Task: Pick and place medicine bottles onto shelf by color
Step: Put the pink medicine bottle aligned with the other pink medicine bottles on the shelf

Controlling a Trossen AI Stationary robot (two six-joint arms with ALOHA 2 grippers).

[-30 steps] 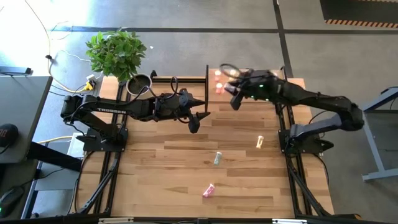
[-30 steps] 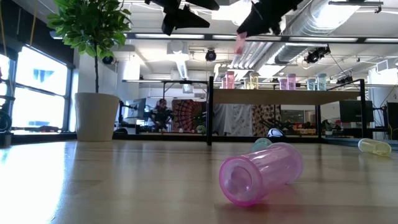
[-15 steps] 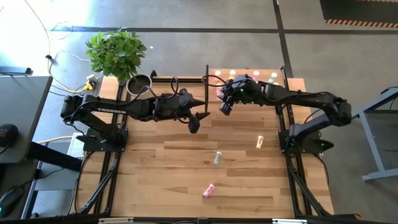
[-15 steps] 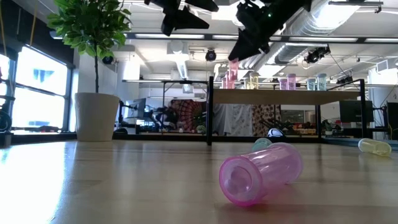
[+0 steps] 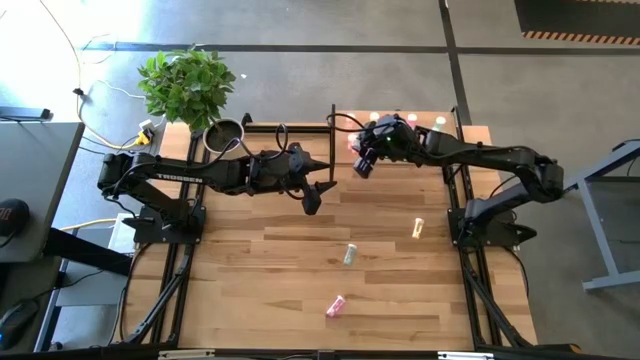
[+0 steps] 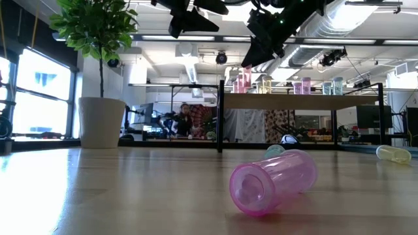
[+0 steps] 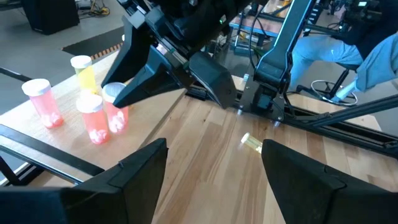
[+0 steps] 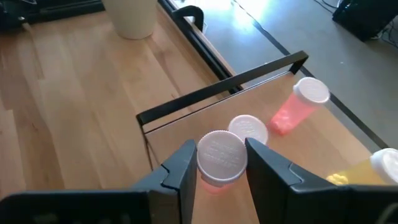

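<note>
my right gripper [image 8: 221, 163] is clamped on a pink bottle [image 8: 220, 158], held over the shelf [image 8: 186, 134] near its black-rail corner, just beside two pink ones standing there. my left gripper [image 7: 211, 165] hangs with fingers apart over the table, mid-left. several bottles already stand on the shelf; i'd say we're past halfway. left on the table: a pink one [image 5: 335, 305], a green one [image 5: 350, 254], a yellow one [image 5: 418, 228].

Pink bottle [image 6: 271, 181] lies on the light striped wood counter [image 5: 260, 270]; a yellow bottle [image 5: 418, 228] and pale green bottle [image 5: 350, 254] too; green plant [image 5: 187, 85], black arms
</note>
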